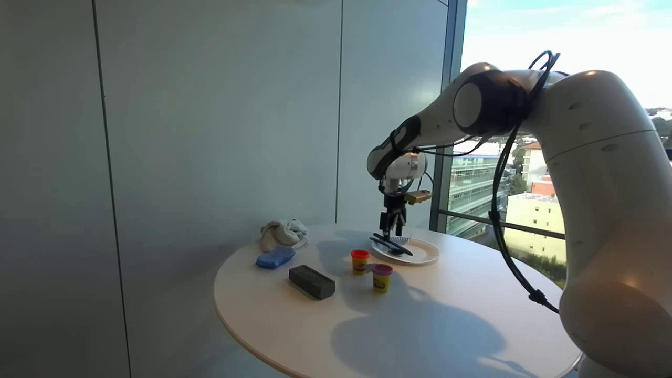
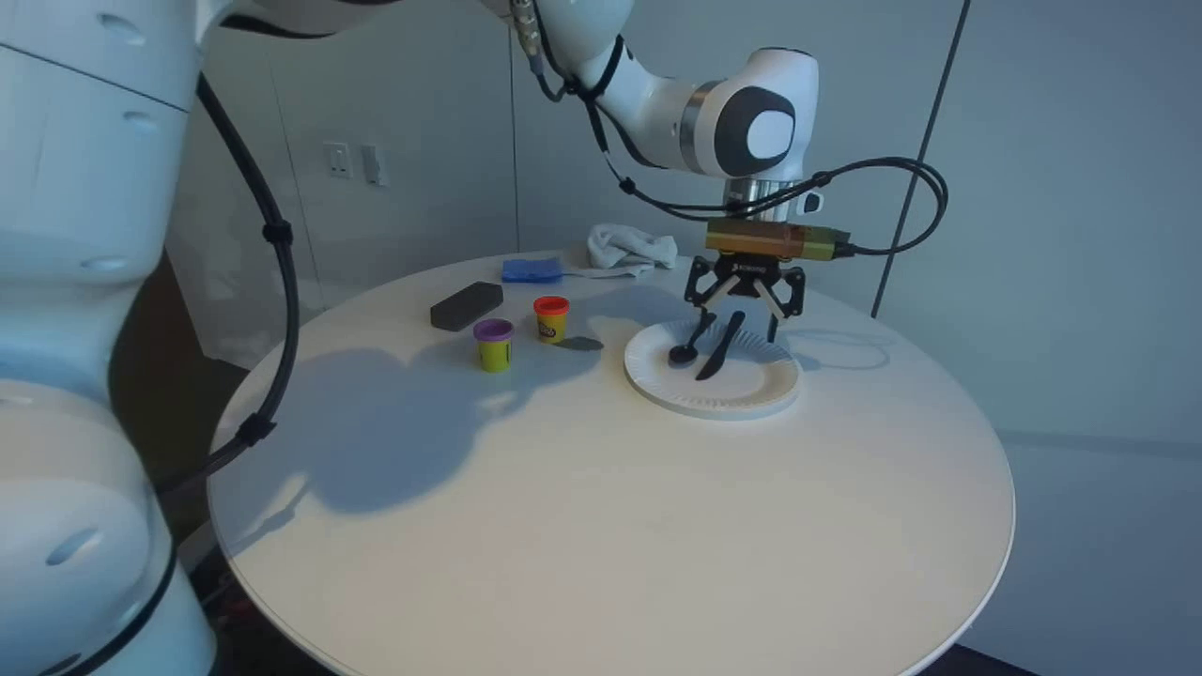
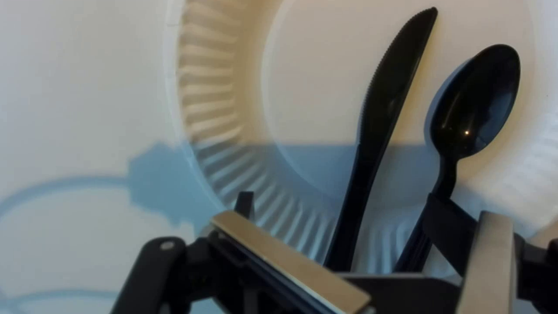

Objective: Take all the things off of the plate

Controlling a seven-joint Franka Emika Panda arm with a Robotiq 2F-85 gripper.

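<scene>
Knife [image 3: 378, 126] w/ spoon [image 3: 477, 102] on plate [image 3: 314, 83]

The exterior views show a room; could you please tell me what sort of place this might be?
Probably an office or lab on an upper floor: a window looks down on buildings, the wall is plain and panelled, and a robot arm extends over the round table.

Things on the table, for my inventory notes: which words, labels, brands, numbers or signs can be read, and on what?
No text reads clearly.
Red-lidded tub: a dark marking, too small and blurred to read.
Purple-lidded tub: a dark marking, equally unreadable.
Knife, spoon and plate: no lettering shows in the wrist view.
</scene>
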